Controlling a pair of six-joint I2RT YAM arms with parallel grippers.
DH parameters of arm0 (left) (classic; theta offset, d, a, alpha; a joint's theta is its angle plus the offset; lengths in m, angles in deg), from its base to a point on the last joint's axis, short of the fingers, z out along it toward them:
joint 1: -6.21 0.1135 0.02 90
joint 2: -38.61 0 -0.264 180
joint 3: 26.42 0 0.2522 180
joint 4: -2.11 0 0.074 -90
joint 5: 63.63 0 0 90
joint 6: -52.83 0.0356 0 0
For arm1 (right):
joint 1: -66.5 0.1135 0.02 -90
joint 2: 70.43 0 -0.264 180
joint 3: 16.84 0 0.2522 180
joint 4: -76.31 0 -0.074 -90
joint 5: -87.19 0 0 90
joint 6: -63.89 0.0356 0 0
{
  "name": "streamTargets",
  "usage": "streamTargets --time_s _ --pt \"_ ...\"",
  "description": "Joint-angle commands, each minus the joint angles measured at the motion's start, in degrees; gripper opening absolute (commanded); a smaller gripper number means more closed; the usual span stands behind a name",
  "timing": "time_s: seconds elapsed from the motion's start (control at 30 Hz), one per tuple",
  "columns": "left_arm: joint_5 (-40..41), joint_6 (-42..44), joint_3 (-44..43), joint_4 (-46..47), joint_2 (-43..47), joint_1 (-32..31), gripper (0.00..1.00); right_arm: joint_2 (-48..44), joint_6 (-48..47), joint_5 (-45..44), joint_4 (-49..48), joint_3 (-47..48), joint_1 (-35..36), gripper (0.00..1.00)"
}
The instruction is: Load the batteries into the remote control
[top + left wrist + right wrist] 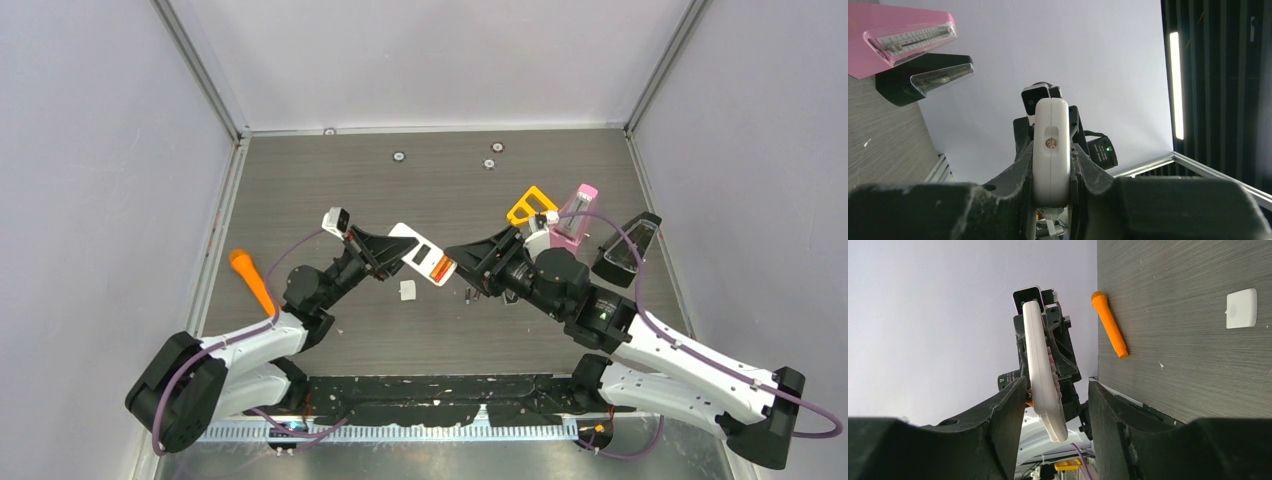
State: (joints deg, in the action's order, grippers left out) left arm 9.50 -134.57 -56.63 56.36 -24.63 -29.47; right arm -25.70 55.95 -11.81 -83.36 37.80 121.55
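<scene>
Top external view: my left fingers (pixel 1015 169) pinch the remote control (pixel 418 250) above the bench at frame centre. An orange-red battery (pixel 441 268) seems seated in its open end. My right fingers (pixel 1004 404) straddle that end, spread. The loading looks partly done, and the cover (pixel 407 290) lies off below.

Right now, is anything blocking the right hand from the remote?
Nothing visible. The left hand holds the remote up, and the right hand has its open fingers either side of its free end.
</scene>
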Motion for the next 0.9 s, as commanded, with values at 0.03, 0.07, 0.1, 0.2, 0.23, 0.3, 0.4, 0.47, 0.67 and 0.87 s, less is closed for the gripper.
streamTargets --time_s 0.03,0.07,0.1,0.2,0.23,0.3,0.4,0.47,0.67,0.87 --pt "4.73 -1.28 -0.60 5.30 2.29 -0.14 0.00 0.37 -5.43 0.33 3.52 3.53 0.45 0.53" --pt "5.01 -1.22 -0.79 4.99 2.51 -0.11 0.00 0.82 -6.32 0.49 4.44 4.17 0.52 0.53" --pt "5.20 -1.15 -0.88 4.69 2.72 -0.11 0.00 1.03 -6.80 0.63 4.69 4.41 0.72 0.53" --pt "5.35 -1.11 -1.36 4.52 2.87 -0.14 0.00 1.98 -8.66 0.98 5.45 5.16 1.26 0.53" --pt "5.35 -1.06 -1.50 4.55 2.84 -0.14 0.00 2.52 -9.06 0.95 5.90 5.47 1.36 0.53" --pt "5.09 -1.25 -1.79 4.58 2.86 -0.14 0.00 3.35 -10.38 0.98 6.87 6.27 1.67 0.53" --pt "5.36 -1.47 -1.92 4.46 3.20 -0.11 0.00 4.29 -11.78 0.71 8.18 6.94 2.23 0.53" --pt "5.85 -1.60 -1.84 4.46 3.60 -0.18 0.00 4.79 -12.32 0.16 9.16 7.08 2.44 0.53" --pt "7.02 -1.60 -1.82 3.43 4.95 -0.11 0.00 4.25 -13.74 -3.16 11.72 6.60 3.79 0.51" --pt "8.34 -2.25 -1.97 2.92 5.80 -0.10 0.00 5.43 -17.52 -5.05 12.54 6.62 4.75 0.47"
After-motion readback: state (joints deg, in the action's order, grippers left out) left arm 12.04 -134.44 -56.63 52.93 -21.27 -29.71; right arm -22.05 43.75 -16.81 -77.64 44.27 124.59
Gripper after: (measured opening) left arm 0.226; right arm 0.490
